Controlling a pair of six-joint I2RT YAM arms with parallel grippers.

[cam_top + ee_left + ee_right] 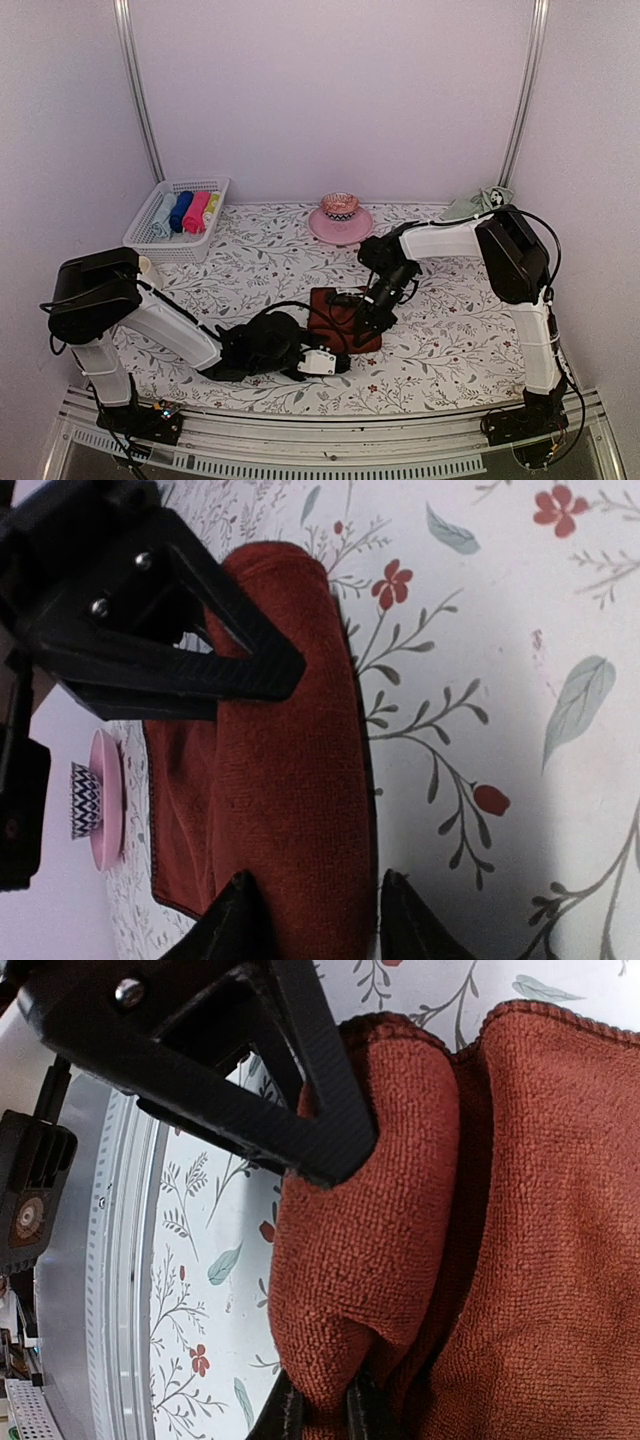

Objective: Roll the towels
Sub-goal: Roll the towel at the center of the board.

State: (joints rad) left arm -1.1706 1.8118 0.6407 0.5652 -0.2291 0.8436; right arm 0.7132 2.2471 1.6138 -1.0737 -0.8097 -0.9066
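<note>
The dark red-brown towel (332, 310) lies mid-table, its near edge rolled into a thick roll (290, 760). My left gripper (338, 362) is open at the roll's near end, one fingertip (240, 905) on each side and close against the cloth. My right gripper (372, 318) is shut on a pinched fold of the roll's other end (370, 1260); its fingers (285, 1415) meet at the bottom of the right wrist view. The pale green towel (478, 203) lies bunched at the back right corner.
A white basket (172, 245) holding several rolled towels stands at the back left. A pink plate (340, 228) with a small patterned bowl sits at the back centre. The metal rail (110, 1260) runs along the table's near edge.
</note>
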